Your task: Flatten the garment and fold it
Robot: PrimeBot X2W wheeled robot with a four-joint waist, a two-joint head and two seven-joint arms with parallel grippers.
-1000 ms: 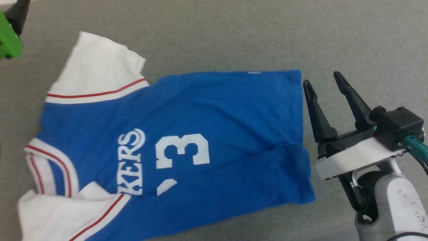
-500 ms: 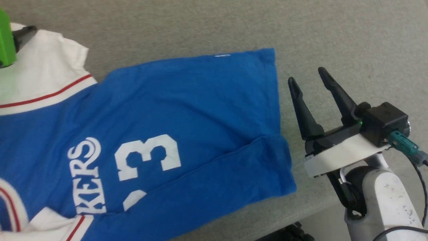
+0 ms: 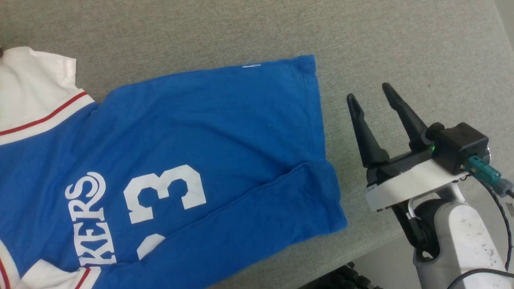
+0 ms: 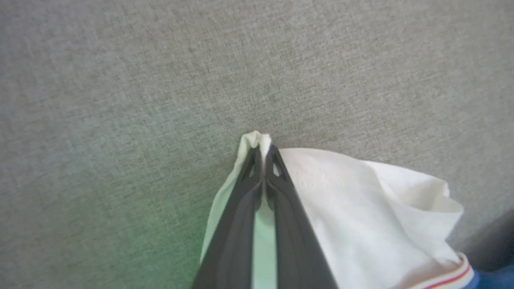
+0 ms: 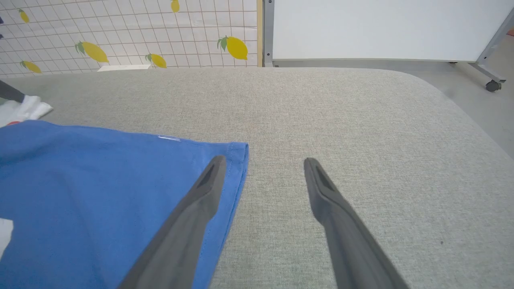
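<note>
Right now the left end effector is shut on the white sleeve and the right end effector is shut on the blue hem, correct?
Not quite. The right end effector is open and holds nothing, its fingers apart by the blue hem, as the right wrist view shows. The left end effector is shut on the white sleeve.

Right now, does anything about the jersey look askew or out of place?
Yes. The garment is not flat: a blue flap along its near side is folded over, hiding part of one digit. The left end effector pinches its bunched white sleeve.
</note>
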